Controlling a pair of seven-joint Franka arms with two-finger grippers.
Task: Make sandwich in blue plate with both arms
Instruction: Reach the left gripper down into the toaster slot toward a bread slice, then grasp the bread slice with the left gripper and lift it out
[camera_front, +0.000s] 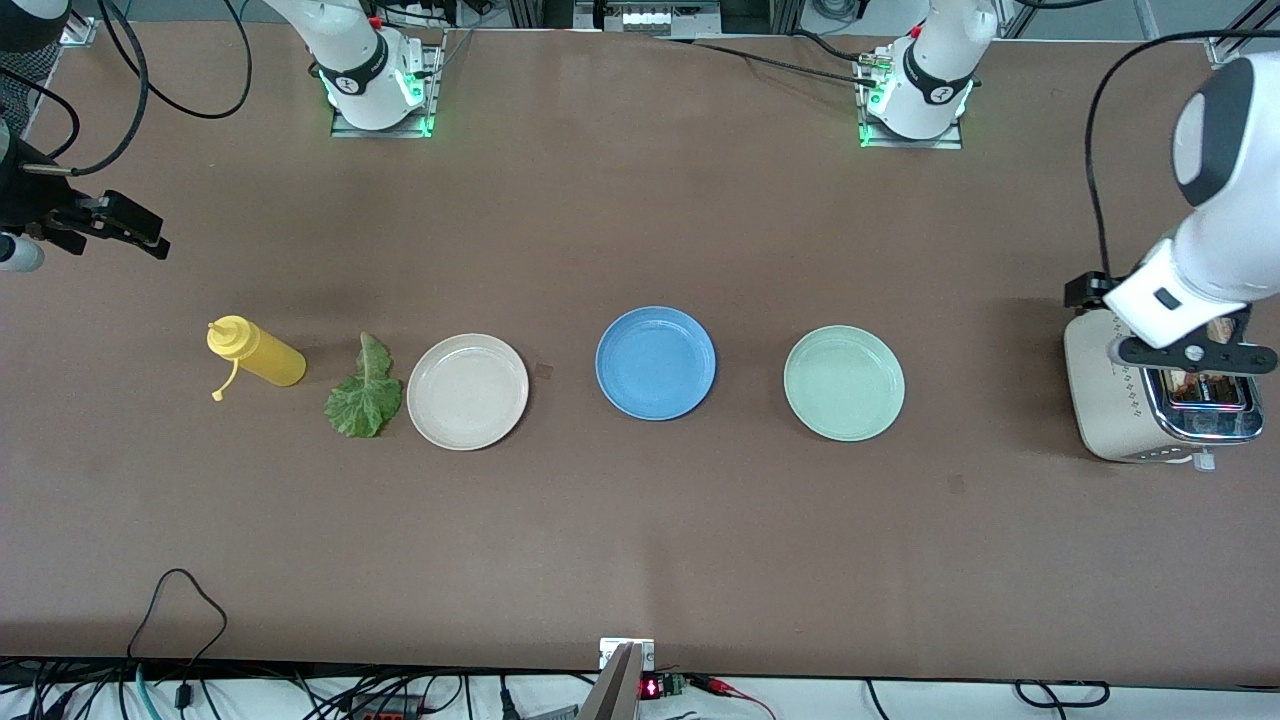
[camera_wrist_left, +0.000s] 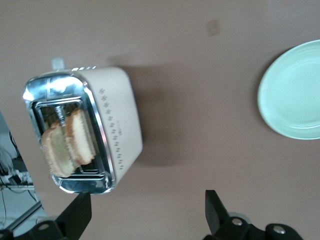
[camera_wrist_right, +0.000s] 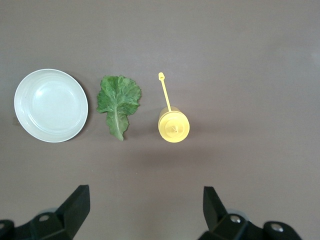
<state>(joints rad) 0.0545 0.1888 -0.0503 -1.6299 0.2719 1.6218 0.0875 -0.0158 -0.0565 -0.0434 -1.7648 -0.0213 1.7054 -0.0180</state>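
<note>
Blue plate (camera_front: 655, 362) bare, toaster (camera_wrist_left: 120, 135) holding two bread slices (camera_wrist_left: 67, 145) — both pincers spread wide

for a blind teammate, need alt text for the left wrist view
Two bread slices stand in the slot of a cream toaster on a brown table, with the open left tool over the table beside it. A mint-green plate sits at the edge.
</note>
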